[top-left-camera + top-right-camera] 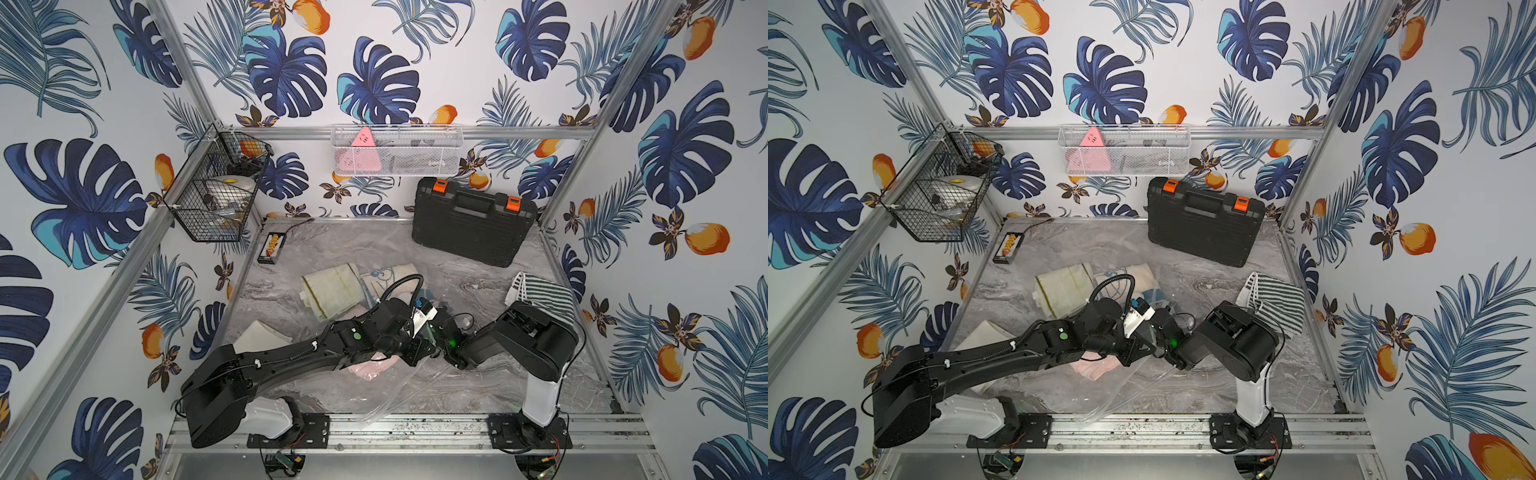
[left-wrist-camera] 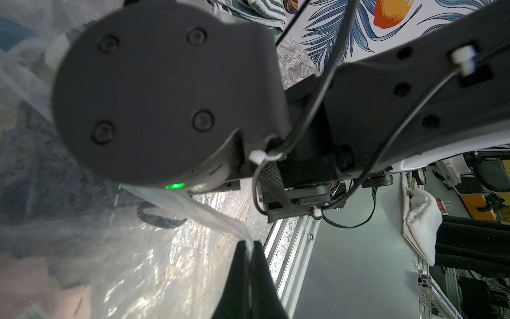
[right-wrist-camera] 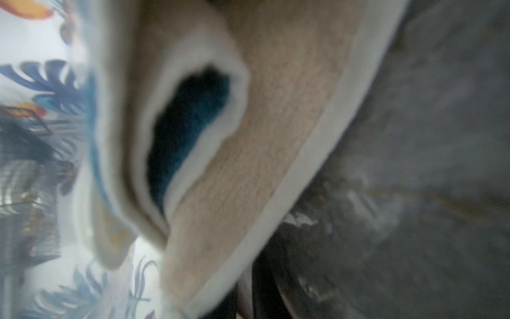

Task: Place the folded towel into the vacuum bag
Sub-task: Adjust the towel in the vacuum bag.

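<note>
Roughly, vacuum bag (image 1: 395, 395) stretches lengthwise — from front rail (image 1: 436, 427) inward

Pink towel (image 1: 1096, 368), perhaps inside the vacuum bag (image 1: 1128, 397).

The black left arm (image 1: 291, 353) and right arm (image 1: 536, 336) bar the middle. We meet a black plastic tool case (image 1: 473, 226) at one o'clock, a green-striped towel (image 1: 540, 291) at three, cream folded cloths (image 1: 332, 286) at eleven, and a clear plastic vacuum bag (image 1: 399, 390) at six. The grey marble table (image 1: 478, 395) lies bare at five.
</note>
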`<state>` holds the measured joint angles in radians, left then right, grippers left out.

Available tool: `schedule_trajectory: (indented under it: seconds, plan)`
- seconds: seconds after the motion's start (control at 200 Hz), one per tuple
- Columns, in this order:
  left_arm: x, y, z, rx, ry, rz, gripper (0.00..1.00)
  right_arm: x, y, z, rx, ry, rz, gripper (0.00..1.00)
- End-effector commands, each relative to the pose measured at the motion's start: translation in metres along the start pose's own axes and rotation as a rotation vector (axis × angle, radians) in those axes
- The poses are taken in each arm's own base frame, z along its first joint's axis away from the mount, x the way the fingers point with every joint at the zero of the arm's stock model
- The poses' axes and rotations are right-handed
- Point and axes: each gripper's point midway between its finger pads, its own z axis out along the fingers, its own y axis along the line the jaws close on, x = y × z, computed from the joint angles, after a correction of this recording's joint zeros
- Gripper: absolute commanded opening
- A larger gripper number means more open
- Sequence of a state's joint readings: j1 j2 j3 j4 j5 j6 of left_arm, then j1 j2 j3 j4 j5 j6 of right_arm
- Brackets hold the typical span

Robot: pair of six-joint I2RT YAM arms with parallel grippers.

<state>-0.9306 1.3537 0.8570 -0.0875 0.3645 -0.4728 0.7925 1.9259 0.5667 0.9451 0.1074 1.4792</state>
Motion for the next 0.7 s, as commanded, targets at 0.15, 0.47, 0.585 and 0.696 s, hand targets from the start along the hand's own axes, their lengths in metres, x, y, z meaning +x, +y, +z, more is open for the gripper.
schedule_trajectory:
  seconds: [0.15,0.47,0.585,0.696]
  plan:
    - [0.008,0.0,-0.004,0.004,0.011,0.001,0.0,-0.061,0.012,0.002,0.012,-0.228,0.012,0.2]
    - [-0.012,0.025,-0.011,-0.095,-0.079,-0.048,0.0,-0.003,-0.024,-0.059,0.13,-0.01,-0.055,0.45]
    - [-0.021,0.029,-0.009,-0.102,-0.1,-0.054,0.0,0.027,-0.027,-0.087,0.215,0.09,-0.15,0.54]
    - [-0.022,0.03,-0.005,-0.107,-0.092,-0.047,0.0,0.034,-0.035,-0.117,0.283,0.137,-0.201,0.56]
